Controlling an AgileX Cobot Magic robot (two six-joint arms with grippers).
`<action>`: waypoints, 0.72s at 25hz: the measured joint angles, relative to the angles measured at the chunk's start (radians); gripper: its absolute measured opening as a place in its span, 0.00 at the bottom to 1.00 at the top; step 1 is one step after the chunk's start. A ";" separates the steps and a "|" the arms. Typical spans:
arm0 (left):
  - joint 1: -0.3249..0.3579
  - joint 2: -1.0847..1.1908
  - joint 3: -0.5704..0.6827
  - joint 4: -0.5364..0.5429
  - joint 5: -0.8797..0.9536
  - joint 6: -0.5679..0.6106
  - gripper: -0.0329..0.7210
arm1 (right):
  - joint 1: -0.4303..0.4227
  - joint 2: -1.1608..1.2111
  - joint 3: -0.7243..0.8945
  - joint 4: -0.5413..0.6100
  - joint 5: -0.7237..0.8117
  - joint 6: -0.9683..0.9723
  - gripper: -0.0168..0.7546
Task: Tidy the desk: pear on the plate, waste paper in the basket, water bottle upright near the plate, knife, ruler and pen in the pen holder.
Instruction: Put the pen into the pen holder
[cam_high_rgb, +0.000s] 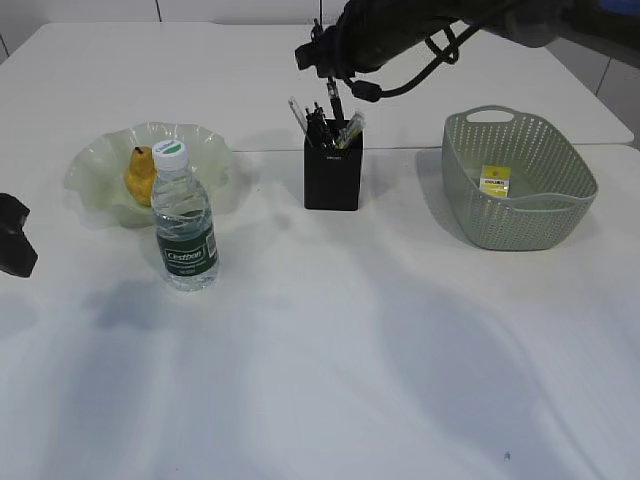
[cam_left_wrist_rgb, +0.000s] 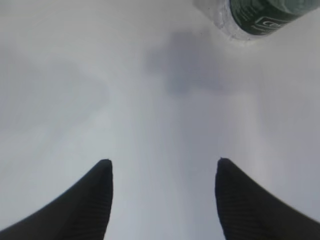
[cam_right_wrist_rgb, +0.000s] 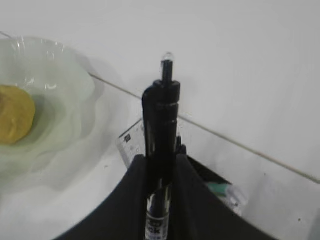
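A yellow pear lies in the wavy glass plate. Just in front of the plate stands the water bottle, upright and capped. The black pen holder holds a clear ruler, a pale green-tinted knife and dark pens. Right above it, my right gripper is shut on a black pen that points down at the holder. Yellow-and-white waste paper lies in the green basket. My left gripper is open and empty over bare table, and the bottle's base is ahead of it.
The left gripper shows at the table's far left edge. A seam between two tabletops runs behind the holder and basket. The right arm and its cables hang over the back of the table.
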 joint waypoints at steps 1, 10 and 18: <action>0.000 0.000 0.000 0.000 -0.002 0.000 0.65 | 0.000 0.000 0.000 0.000 -0.028 0.000 0.13; 0.000 0.000 0.000 0.000 -0.004 0.000 0.65 | 0.000 0.031 0.000 0.000 -0.262 -0.002 0.13; 0.000 0.000 0.000 0.000 -0.004 0.000 0.65 | 0.000 0.109 0.000 0.003 -0.291 -0.002 0.13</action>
